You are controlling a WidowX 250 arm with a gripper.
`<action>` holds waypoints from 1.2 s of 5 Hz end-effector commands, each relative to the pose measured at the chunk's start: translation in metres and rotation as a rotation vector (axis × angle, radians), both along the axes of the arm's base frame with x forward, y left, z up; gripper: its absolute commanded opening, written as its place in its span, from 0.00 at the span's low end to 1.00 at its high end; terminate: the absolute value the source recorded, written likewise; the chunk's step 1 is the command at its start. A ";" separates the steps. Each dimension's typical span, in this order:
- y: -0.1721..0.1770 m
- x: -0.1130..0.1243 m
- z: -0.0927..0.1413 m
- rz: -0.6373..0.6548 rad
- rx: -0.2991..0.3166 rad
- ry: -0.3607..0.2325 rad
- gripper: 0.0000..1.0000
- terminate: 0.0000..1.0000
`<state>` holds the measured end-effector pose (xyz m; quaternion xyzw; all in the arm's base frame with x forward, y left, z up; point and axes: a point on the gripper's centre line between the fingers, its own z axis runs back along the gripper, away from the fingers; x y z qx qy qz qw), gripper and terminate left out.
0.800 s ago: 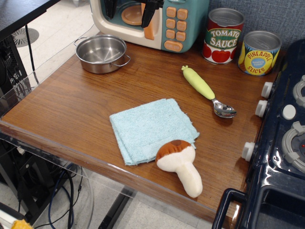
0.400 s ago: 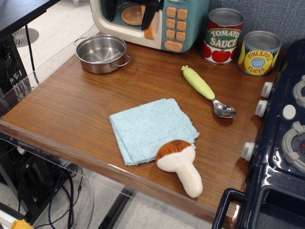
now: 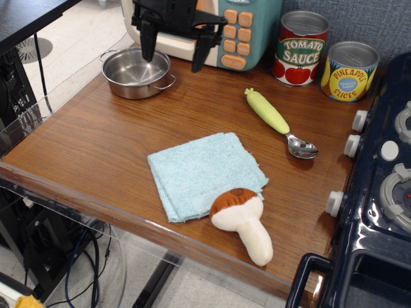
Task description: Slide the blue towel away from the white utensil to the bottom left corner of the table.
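Note:
The pale blue towel (image 3: pixel 202 173) lies folded near the front middle of the wooden table (image 3: pixel 90 147). A plush mushroom (image 3: pixel 244 221) with a brown cap rests on the towel's front right corner. A spoon with a light green handle (image 3: pixel 277 122) lies to the towel's right rear, apart from it. My black gripper (image 3: pixel 173 61) hangs open above the table's back, between the steel pot and the toy microwave, well behind the towel. Nothing is between its fingers.
A steel pot (image 3: pixel 136 72) stands at the back left. A toy microwave (image 3: pixel 237 29), a tomato sauce can (image 3: pixel 300 48) and a pineapple can (image 3: pixel 349 70) line the back. A dark navy toy stove (image 3: pixel 379 192) fills the right side.
My gripper has come down and forward from in front of the microwave to just above the back of the table. The towel, mushroom and spoon have not moved.

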<state>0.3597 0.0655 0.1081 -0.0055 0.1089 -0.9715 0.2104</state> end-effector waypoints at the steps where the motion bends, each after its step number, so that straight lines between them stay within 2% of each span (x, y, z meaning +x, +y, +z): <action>1: -0.034 -0.041 0.005 -0.101 -0.058 -0.066 1.00 0.00; 2: -0.055 -0.057 -0.017 -0.193 -0.078 -0.029 1.00 0.00; 4: -0.070 -0.073 -0.063 -0.278 -0.114 0.041 1.00 0.00; 6: -0.071 -0.077 -0.087 -0.309 -0.107 0.096 1.00 0.00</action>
